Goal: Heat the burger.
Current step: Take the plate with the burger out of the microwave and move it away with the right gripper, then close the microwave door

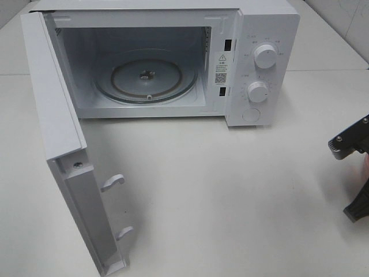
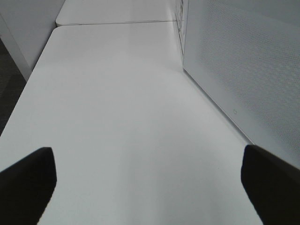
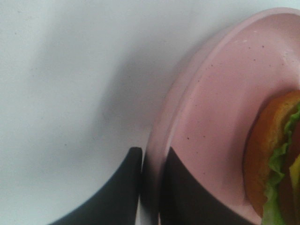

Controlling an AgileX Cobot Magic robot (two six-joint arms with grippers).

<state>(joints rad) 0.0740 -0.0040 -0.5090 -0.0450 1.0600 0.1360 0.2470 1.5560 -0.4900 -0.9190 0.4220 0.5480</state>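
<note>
gripping the rim of the flat pink round plate (image 3: 220, 117), the right gripper (image 3: 152, 187) has its jaws pinched narrow, the small brown-bunned burger (image 3: 274, 159) sitting on that plate. next, i judge, carry it level into the open white microwave (image 1: 173, 57). the left gripper (image 2: 145, 187) hangs wide, empty.

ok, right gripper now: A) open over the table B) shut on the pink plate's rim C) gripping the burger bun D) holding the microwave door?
B: the right gripper has one finger on each side of the pink plate rim, with the burger sitting untouched on it.
</note>
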